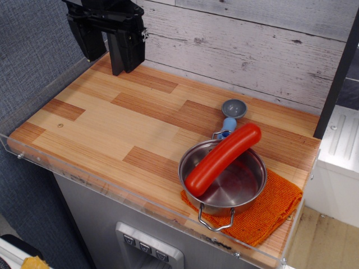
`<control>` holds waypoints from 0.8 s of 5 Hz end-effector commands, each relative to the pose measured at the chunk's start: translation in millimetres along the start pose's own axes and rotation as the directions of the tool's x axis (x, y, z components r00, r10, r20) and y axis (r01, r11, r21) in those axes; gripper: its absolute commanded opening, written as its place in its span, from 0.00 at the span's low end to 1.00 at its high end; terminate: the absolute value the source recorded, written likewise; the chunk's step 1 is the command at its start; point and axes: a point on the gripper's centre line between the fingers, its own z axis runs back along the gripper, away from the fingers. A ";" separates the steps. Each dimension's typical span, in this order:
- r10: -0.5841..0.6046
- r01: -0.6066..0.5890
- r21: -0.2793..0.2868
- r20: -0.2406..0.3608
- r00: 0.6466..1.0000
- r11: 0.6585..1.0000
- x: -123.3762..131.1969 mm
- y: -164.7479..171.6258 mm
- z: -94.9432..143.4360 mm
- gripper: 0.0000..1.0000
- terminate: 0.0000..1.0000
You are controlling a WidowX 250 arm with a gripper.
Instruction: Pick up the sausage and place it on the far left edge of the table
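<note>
The glossy red-orange sausage [223, 158] lies slanted across the rim of a steel pan [235, 196] at the table's near right. The wood-plank table [112, 123] has a clear acrylic rim. My black gripper [107, 56] hangs over the far left corner, well away from the sausage. Its two fingers point down with a gap between them and hold nothing.
An orange knitted cloth [275, 210] lies under the pan. A small blue-grey spoon [231, 112] lies just behind the pan. A whitewashed plank wall [252, 50] backs the table, and a grey wall [28, 50] stands to the left.
</note>
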 end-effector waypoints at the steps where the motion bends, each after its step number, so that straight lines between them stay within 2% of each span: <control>1: 0.000 0.000 0.000 0.000 1.000 1.000 0.0 0.0 0.0 1.00 0.00; 3: -0.085 0.085 -0.018 0.007 0.996 0.996 5.6 -74.6 -22.8 1.00 0.00; 4: -0.151 0.152 -0.028 0.030 0.988 0.988 7.7 -110.9 -32.9 1.00 0.00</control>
